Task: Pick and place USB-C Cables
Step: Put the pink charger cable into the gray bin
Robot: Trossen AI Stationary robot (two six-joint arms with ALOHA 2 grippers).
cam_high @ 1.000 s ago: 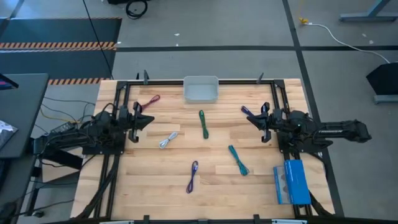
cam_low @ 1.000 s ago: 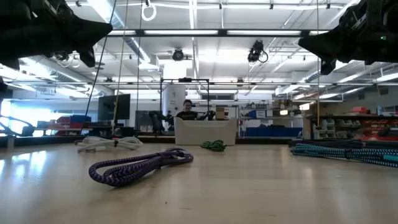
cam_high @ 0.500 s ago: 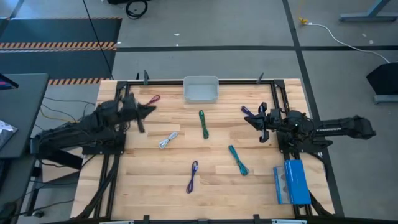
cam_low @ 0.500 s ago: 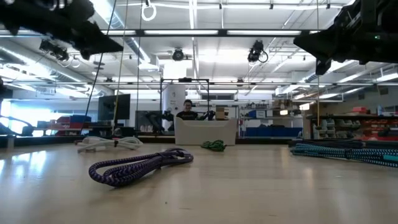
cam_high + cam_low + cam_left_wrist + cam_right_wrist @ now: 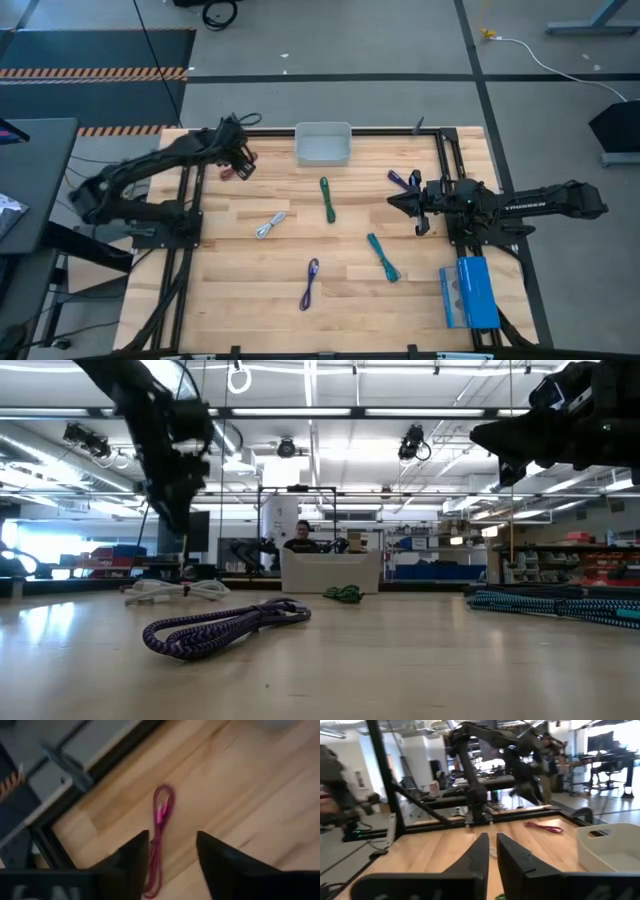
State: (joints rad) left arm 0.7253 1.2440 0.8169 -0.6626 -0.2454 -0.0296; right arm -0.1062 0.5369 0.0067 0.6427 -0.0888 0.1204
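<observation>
Several short USB-C cable bundles lie flat on the wooden table: magenta [image 5: 160,820] at the far left, white-grey [image 5: 271,225], green [image 5: 327,199], teal [image 5: 382,257], purple-blue [image 5: 309,283], and a purple one [image 5: 400,179] by the right arm. My left gripper [image 5: 172,852] hangs open above the magenta cable and points down. Its fingers stand on either side of the cable's line, clear of it. My right gripper [image 5: 393,203] hovers level over the table's right half, pointing left. A narrow gap shows between its fingers [image 5: 492,851], with nothing in it.
A white bin [image 5: 323,143] stands at the middle of the far edge. A blue box [image 5: 468,292] lies at the near right. Black frame rails [image 5: 190,200] run along the left, right and far sides. Bare wood lies between the cables.
My left gripper has swung from the table's left side toward the far edge, over the magenta cable, and has tipped to point down. My right gripper has crept a little toward the table's middle. The cables have stayed where they were.
</observation>
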